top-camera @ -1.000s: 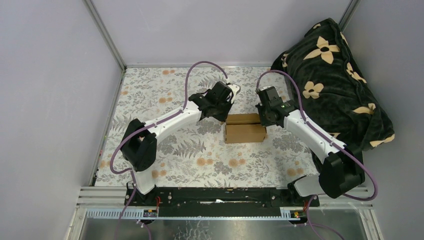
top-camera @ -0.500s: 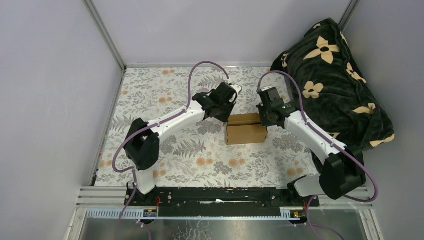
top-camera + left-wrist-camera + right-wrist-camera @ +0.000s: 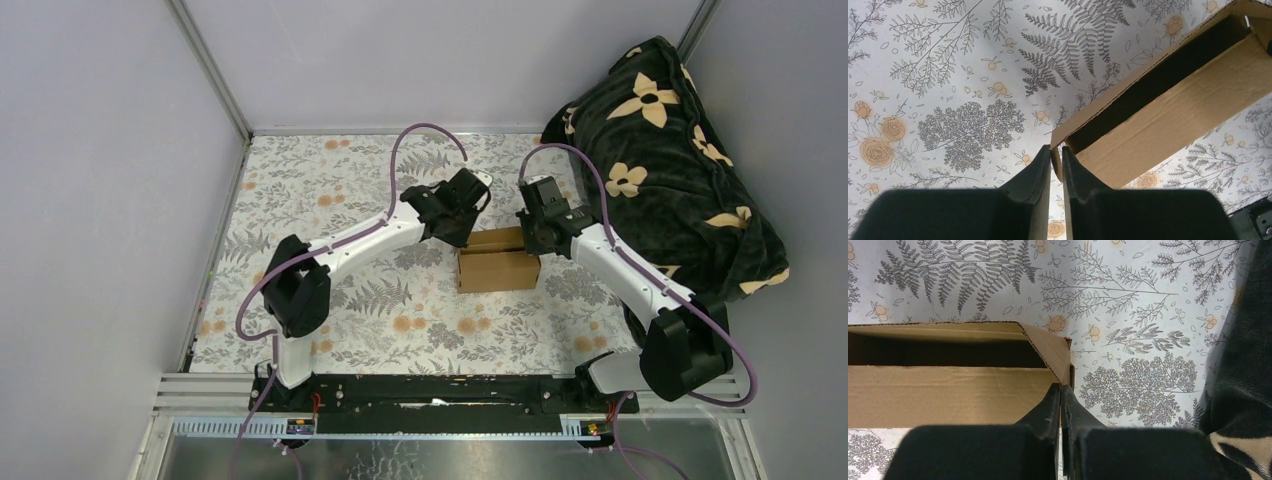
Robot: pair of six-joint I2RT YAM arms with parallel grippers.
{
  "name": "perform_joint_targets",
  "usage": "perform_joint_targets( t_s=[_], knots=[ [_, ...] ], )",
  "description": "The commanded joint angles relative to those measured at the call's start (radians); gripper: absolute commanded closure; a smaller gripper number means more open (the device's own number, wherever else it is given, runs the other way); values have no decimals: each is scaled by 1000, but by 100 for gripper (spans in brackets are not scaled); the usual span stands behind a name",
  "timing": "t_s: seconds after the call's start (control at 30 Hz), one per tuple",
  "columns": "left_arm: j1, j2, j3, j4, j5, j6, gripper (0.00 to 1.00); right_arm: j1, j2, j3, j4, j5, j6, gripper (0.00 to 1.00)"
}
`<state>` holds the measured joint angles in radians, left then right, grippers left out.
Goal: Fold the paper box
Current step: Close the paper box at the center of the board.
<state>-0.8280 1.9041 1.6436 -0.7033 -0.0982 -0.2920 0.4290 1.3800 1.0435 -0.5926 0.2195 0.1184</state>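
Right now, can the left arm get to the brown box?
Yes, it looks so. The left gripper is at one end corner of the paper box, its fingers closed on the cardboard edge, and nothing stands in between.

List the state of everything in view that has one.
box: partly folded, sides up, a long gap open on top.
left gripper: shut on the box's end wall.
right gripper: shut, tips against the box's other end.
blanket: bunched up at the far right.
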Motion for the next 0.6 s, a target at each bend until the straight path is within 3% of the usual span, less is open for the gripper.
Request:
perform_joint_targets(
  t_s=[0.0, 0.57],
  knots=[
    [-44, 33, 52, -10, 6, -72, 82, 5, -37, -16, 28, -48, 50, 100],
    [-79, 27, 106, -64, -116, -220, 81, 5, -118, -112, 92, -15, 111, 100]
  ],
)
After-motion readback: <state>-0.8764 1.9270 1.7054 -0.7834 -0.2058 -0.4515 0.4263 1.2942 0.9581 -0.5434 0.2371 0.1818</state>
